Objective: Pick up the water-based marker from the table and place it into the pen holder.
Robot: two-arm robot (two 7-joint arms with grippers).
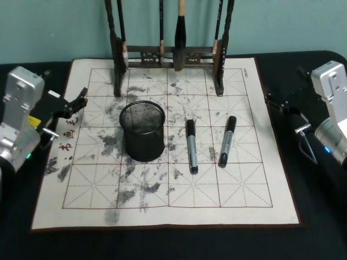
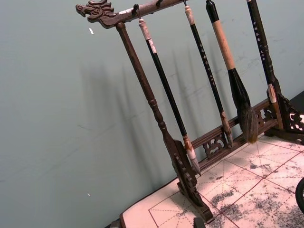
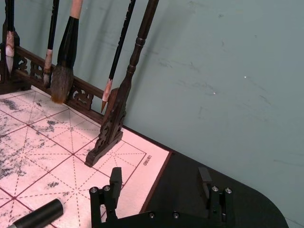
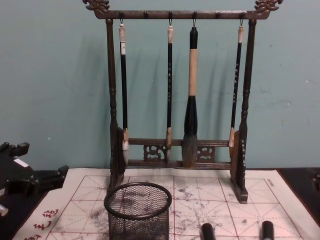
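Black wire-mesh pen holder (image 1: pixel 142 132): upright on ink-stained white gridded mat (image 1: pixel 162 211), black desk (image 1: pixel 314 227). Black-and-grey marker (image 1: pixel 191 146) lies flat right of it; second marker (image 1: pixel 227 141) alongside (not touching). Left pincer (image 1: pixel 78 103), right pincer (image 3: pixel 160 178): fingers spread, empty, flanking the mat.

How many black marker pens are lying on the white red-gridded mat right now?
2. One black marker pen lies just right of the black wire-mesh pen holder; the second marker lies further right, slightly tilted, apart from the first. None appears hidden.
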